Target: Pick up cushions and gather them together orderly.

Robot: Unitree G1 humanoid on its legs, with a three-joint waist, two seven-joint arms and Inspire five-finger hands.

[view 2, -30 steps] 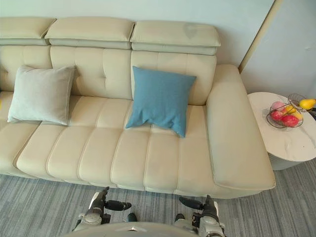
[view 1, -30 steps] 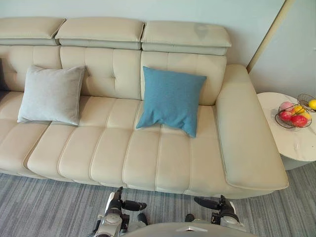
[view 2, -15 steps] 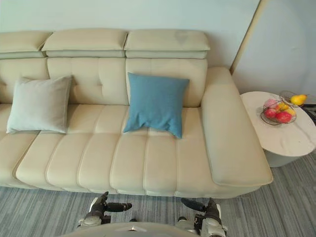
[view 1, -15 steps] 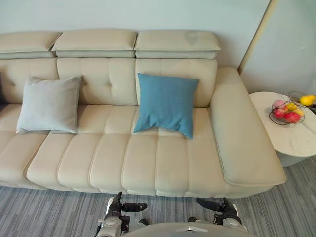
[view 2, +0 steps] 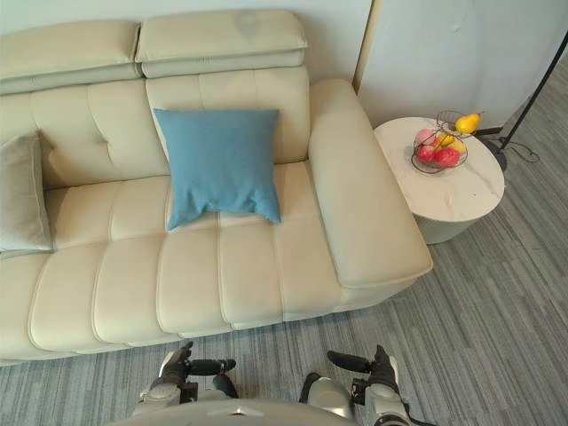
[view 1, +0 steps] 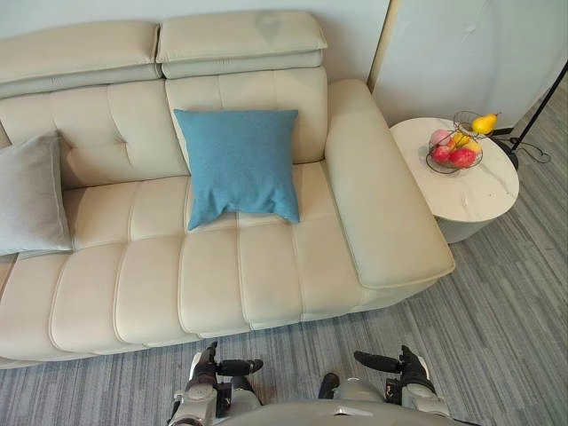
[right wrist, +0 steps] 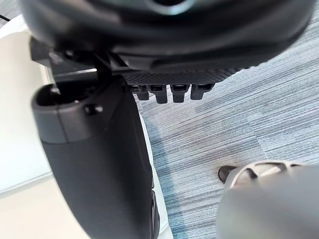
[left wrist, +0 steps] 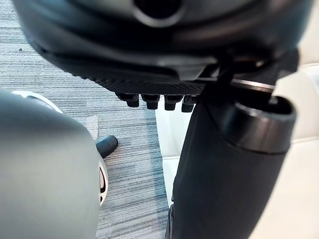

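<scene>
Two cushions lie on the cream sofa point(view 1: 266, 275), well apart. Blue cushion point(view 1: 238, 162) stands in the upper middle of the frame and leans on the backrest, its lower edge on the seat. Grey cushion point(view 1: 31, 195) leans on the backrest at the left edge, partly cut off. Left hand point(view 1: 222, 366) is at the bottom edge, left of centre, over the grey carpet point(view 1: 497, 302); its fingers are relaxed and it holds nothing. Right hand point(view 1: 390, 363) is at the bottom edge, right of centre, also relaxed and empty. At the upper right a round side table point(view 1: 470, 186) stands just beside the sofa arm and carries a wire fruit basket point(view 1: 454, 149)
</scene>
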